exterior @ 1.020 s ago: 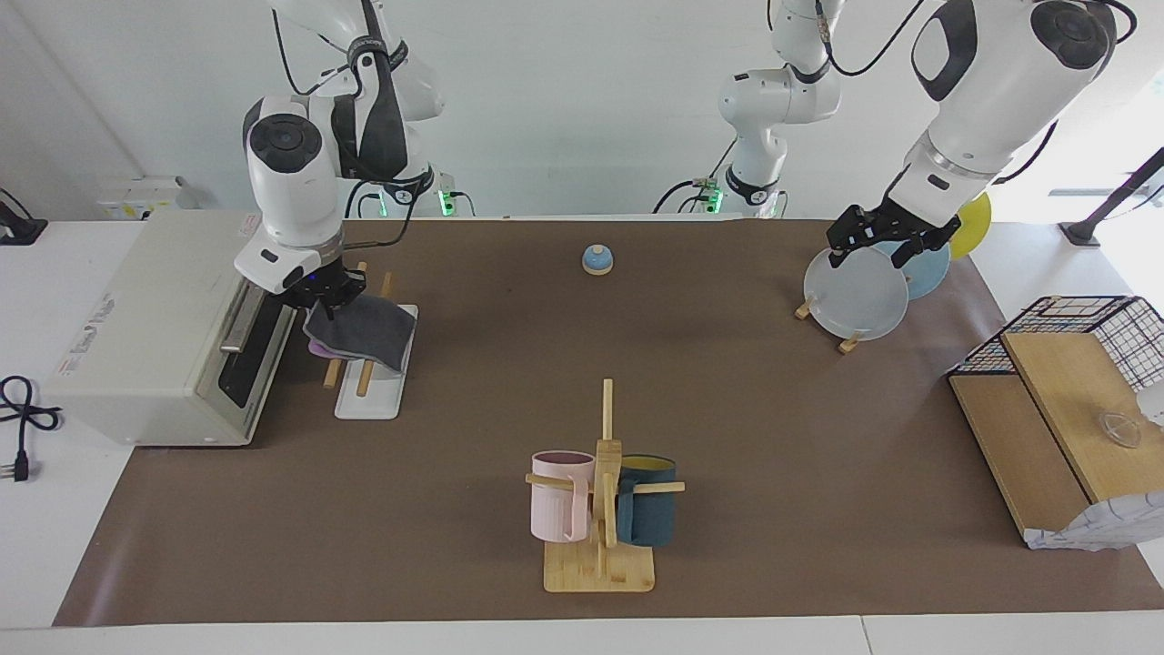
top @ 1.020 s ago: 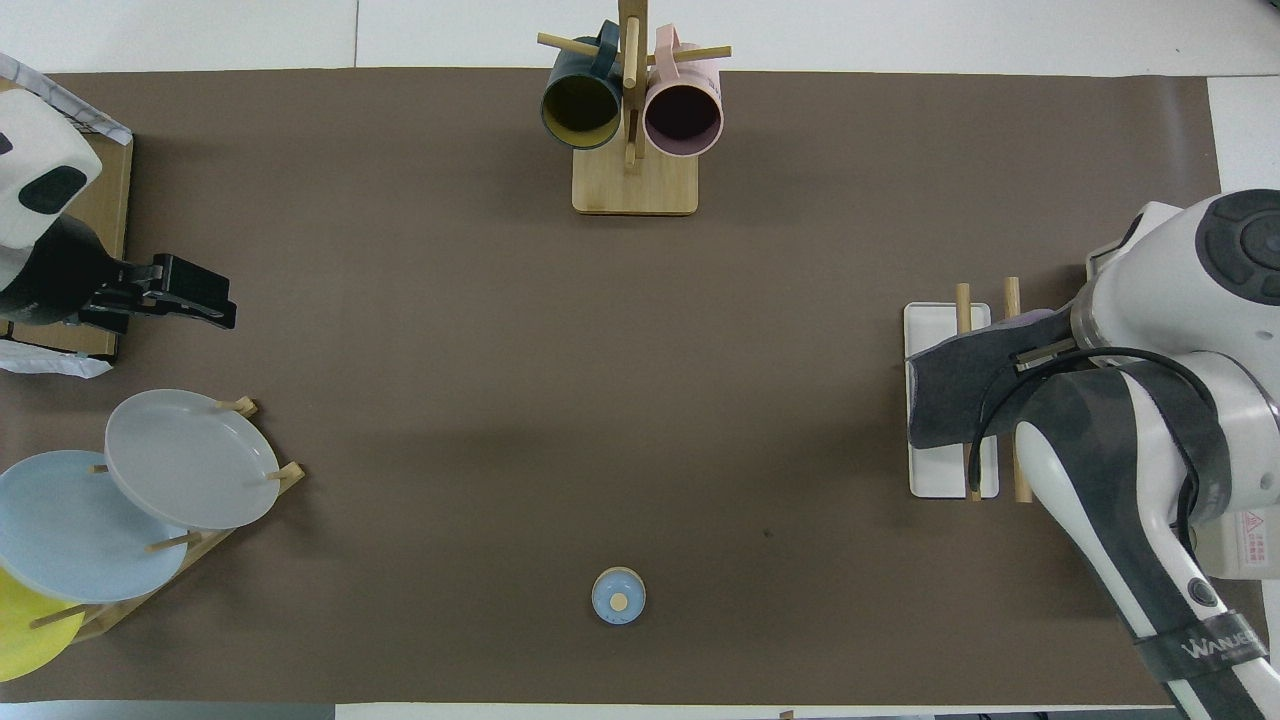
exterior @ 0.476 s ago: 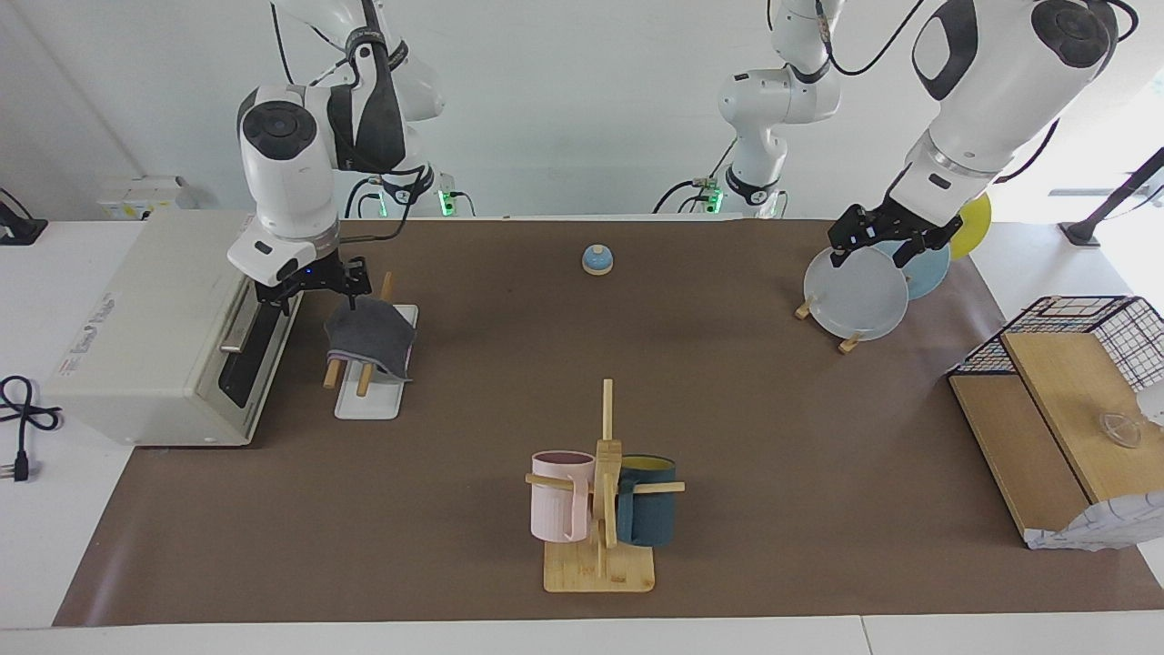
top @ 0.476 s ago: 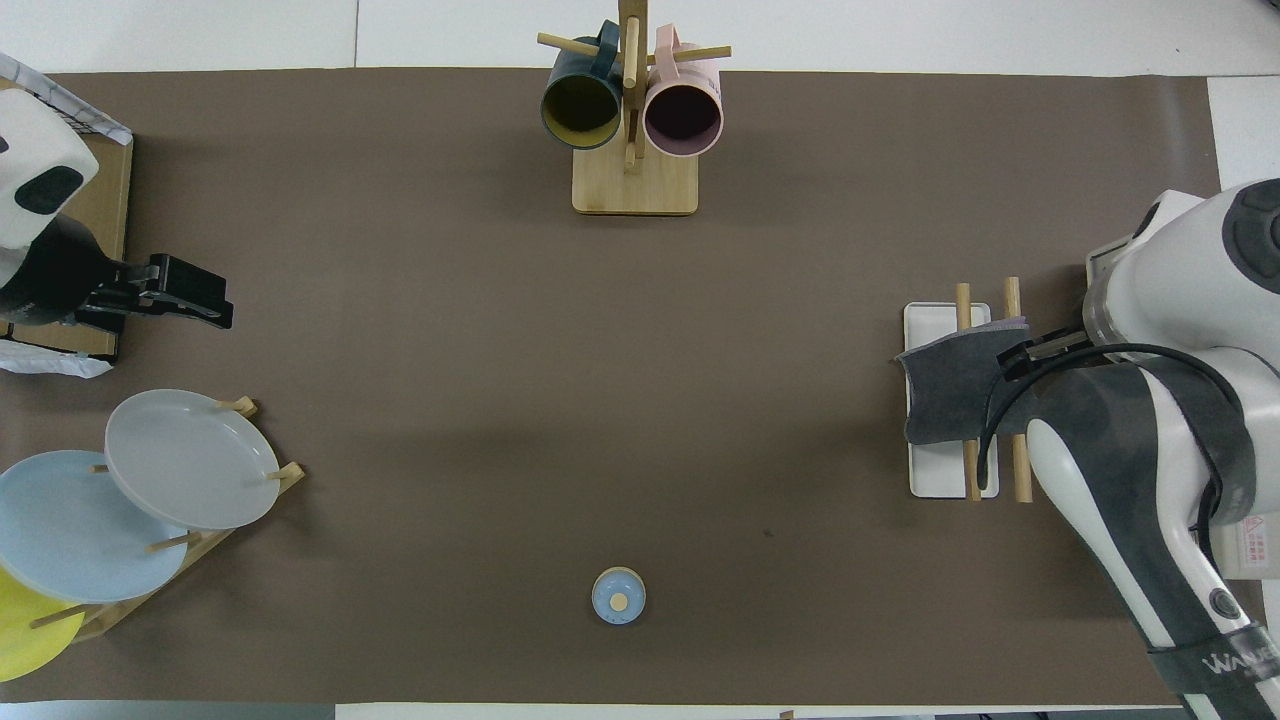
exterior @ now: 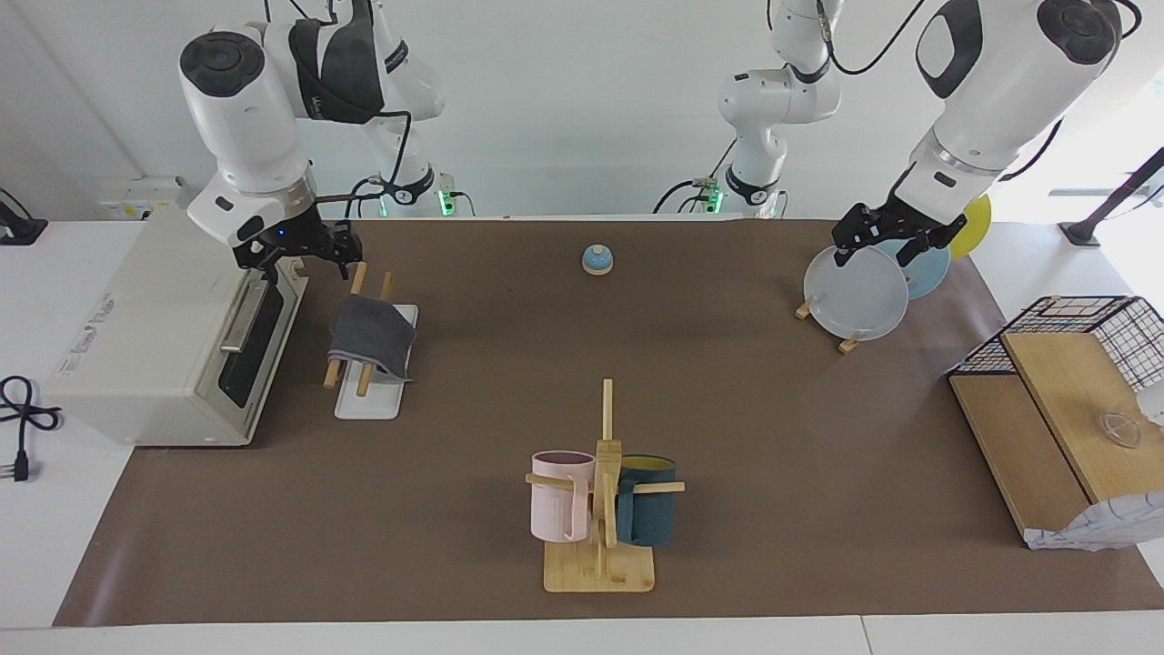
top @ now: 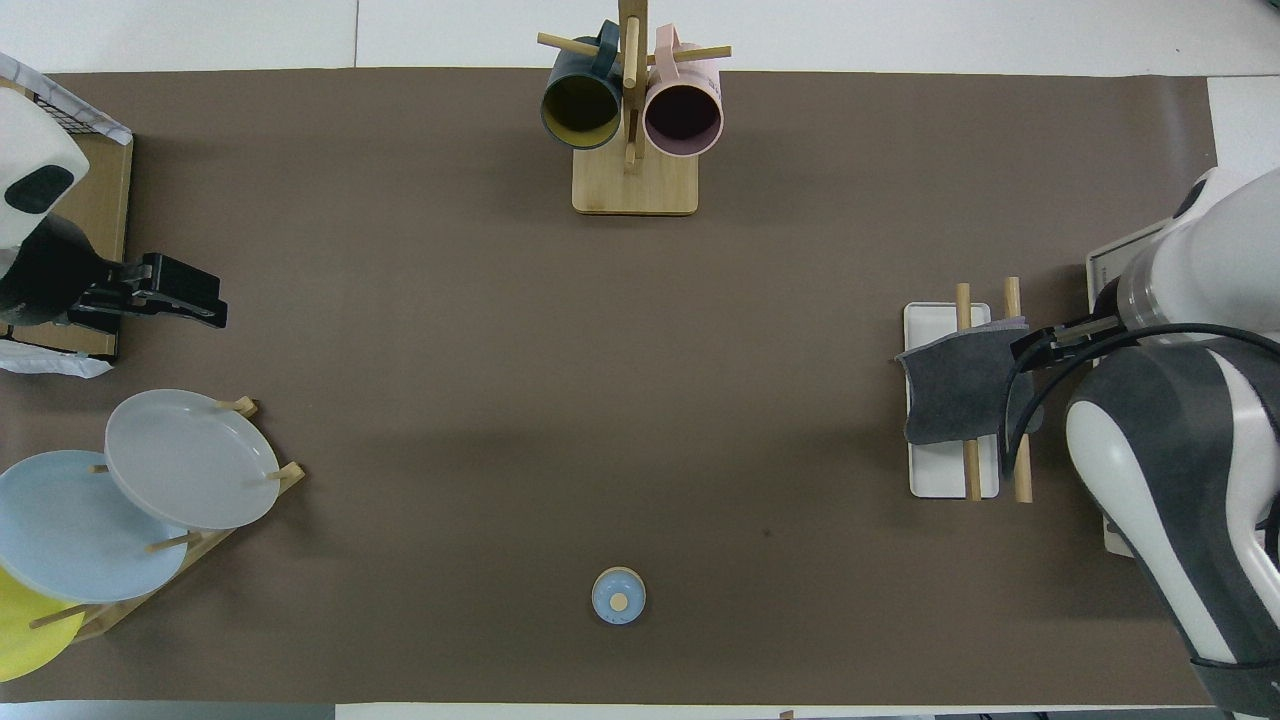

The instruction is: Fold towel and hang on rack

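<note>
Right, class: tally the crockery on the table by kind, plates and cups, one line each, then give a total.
Plates: 3, grey, light blue, yellow
Cups: 2, pink, dark blue
Total: 5

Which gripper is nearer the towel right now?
Right. The right gripper hangs open just above the towel draped over the rack. The left gripper waits open beside the plates at the left arm's end of the table.

Right gripper (exterior: 300,259) sits in the upper left of the facing view, wrist pointing down, fingers spread apart and holding nothing. Left gripper (exterior: 889,244) hangs up in the upper right, also angled down, fingers open, empty, that arm just waiting.
</note>
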Action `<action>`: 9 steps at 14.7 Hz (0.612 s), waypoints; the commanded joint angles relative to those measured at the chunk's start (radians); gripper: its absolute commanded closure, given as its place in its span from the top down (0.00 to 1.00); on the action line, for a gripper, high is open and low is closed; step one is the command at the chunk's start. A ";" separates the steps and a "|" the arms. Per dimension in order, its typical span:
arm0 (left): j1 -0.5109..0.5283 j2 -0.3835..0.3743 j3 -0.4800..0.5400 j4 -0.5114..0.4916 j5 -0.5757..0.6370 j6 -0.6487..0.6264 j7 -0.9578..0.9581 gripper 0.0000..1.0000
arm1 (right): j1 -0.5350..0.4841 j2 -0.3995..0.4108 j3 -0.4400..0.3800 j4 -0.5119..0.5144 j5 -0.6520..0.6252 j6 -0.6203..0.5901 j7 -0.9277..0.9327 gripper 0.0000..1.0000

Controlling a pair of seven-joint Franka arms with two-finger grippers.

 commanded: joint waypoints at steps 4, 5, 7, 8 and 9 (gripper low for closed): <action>-0.008 -0.018 0.010 -0.011 0.015 -0.003 -0.003 1.00 | -0.020 0.030 -0.006 0.075 0.051 -0.077 -0.015 1.00; -0.008 -0.018 0.008 -0.011 0.015 -0.003 -0.003 1.00 | -0.025 0.035 -0.009 0.095 0.053 -0.084 -0.009 1.00; -0.008 -0.018 0.008 -0.011 0.015 -0.003 -0.003 1.00 | -0.041 0.079 -0.009 0.158 0.054 -0.130 -0.008 1.00; -0.008 -0.018 0.008 -0.011 0.015 -0.003 -0.003 1.00 | -0.034 0.091 -0.009 0.176 0.060 -0.137 -0.003 1.00; -0.008 -0.018 0.010 -0.011 0.015 -0.003 -0.003 1.00 | -0.028 0.091 -0.007 0.183 0.059 -0.137 -0.001 1.00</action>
